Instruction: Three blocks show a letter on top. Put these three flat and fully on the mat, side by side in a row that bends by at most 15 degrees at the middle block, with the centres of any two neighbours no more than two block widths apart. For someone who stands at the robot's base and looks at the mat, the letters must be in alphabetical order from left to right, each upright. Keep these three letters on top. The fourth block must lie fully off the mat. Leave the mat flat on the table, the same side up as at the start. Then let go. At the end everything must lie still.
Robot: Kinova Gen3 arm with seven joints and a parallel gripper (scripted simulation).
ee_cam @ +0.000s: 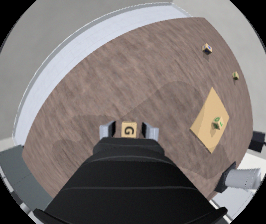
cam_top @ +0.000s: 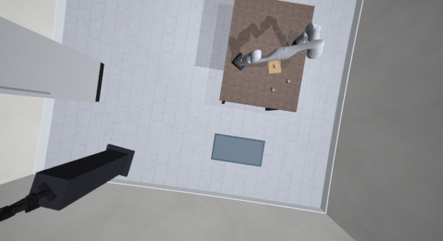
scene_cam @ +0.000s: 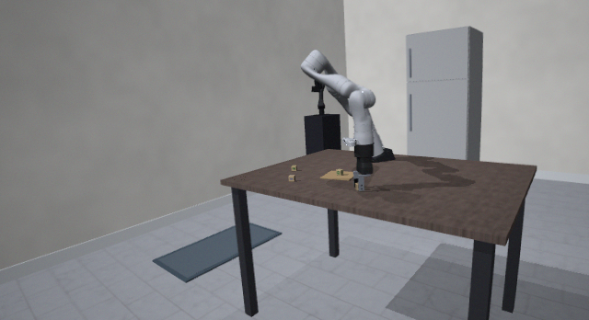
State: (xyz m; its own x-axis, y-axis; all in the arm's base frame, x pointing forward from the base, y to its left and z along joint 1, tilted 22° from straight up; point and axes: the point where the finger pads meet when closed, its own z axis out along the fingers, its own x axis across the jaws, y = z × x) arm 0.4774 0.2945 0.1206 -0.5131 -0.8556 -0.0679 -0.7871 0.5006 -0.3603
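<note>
We are standing over the wooden table [scene_cam: 437, 196] with our gripper [ee_cam: 129, 129] spread fully and holding nothing; the tan mat [ee_cam: 209, 120], carrying one block [ee_cam: 217, 123], is lying to its right, while the G block [ee_cam: 129, 129] is sitting unclamped between our fingers.

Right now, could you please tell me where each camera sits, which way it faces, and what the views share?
Top: high overhead, looking down at the room; the whole arm reaches across the table.
Exterior: off one table corner, looking level at the arm and fridge.
Wrist: on the arm, looking down; the open gripper straddles the G block.
Shared: all show the mat bearing one block.
</note>
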